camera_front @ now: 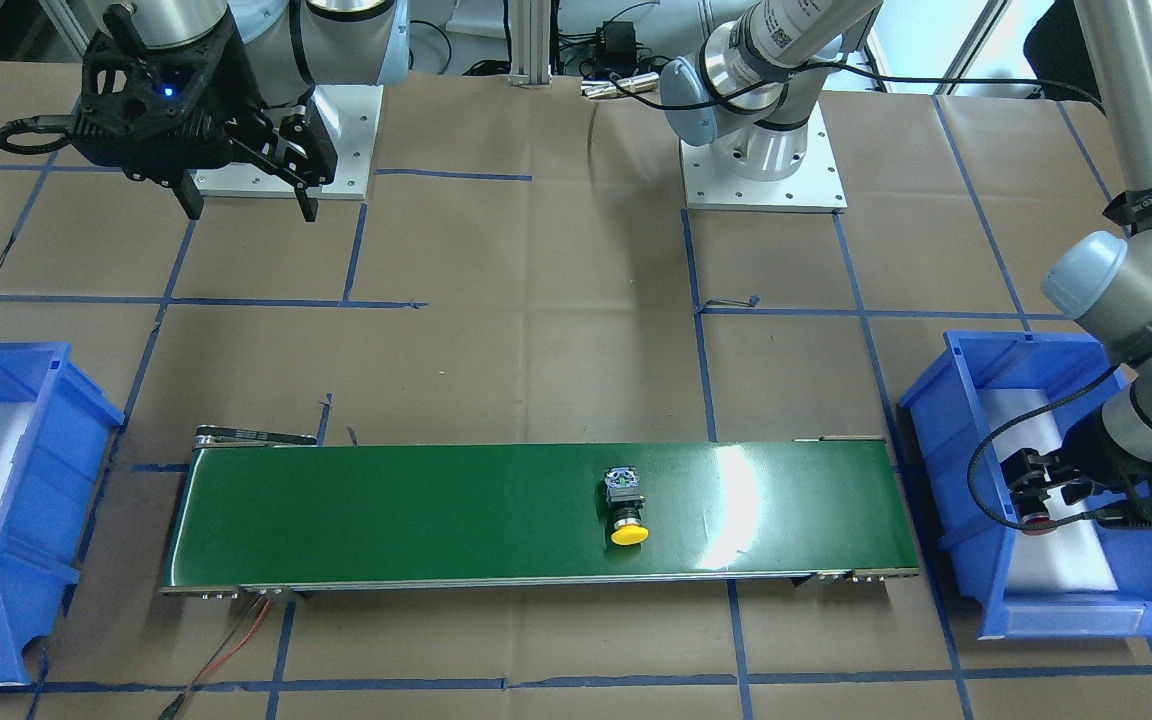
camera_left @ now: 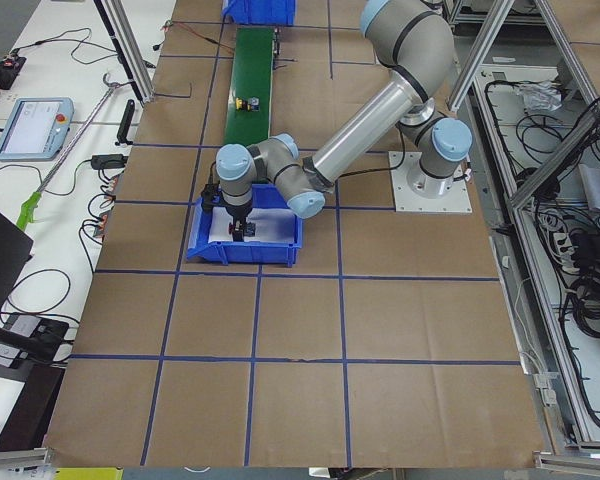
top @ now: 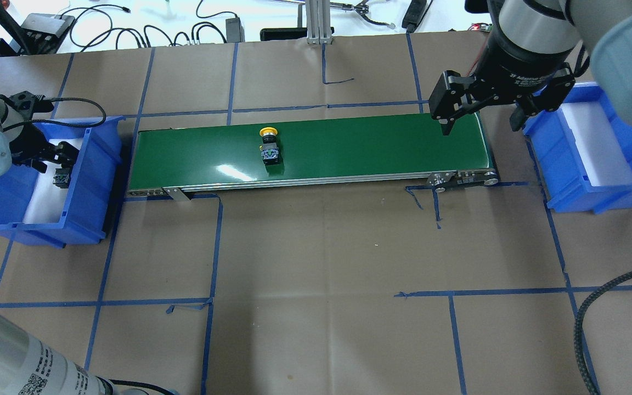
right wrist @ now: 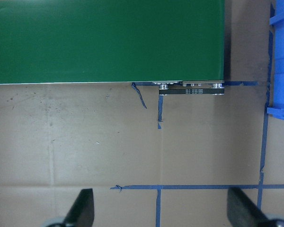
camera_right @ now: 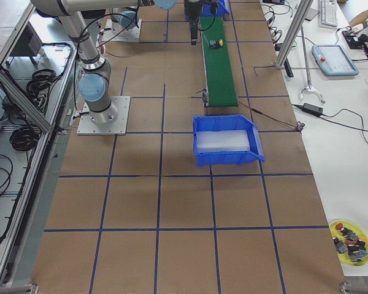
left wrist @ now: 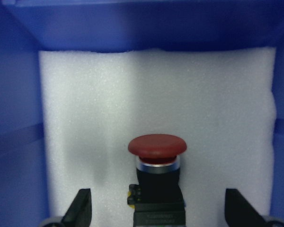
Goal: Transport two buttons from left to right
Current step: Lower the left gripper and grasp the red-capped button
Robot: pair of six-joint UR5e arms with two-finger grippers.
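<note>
Lower centre: red button [left wrist: 157,146], mushroom cap, on white foam [left wrist: 132,94] (blue bin [left wrist: 14,94]); left gripper [left wrist: 158,210] wide astride. Mid green belt [camera_front: 386,520]: yellow button [camera_front: 626,510]. Upper right: right gripper [top: 480,127] wide.

Was a robotics lab, brown-paper tabletop [top: 316,247] taped in blue squares, small green conveyor belt [top: 376,145], aluminium frame post [camera_right: 293,33], trailing black cables [camera_left: 575,265], grey teach pendant [camera_right: 334,59].

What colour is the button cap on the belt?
The cap is yellow; front-facing view shows it best.
</note>
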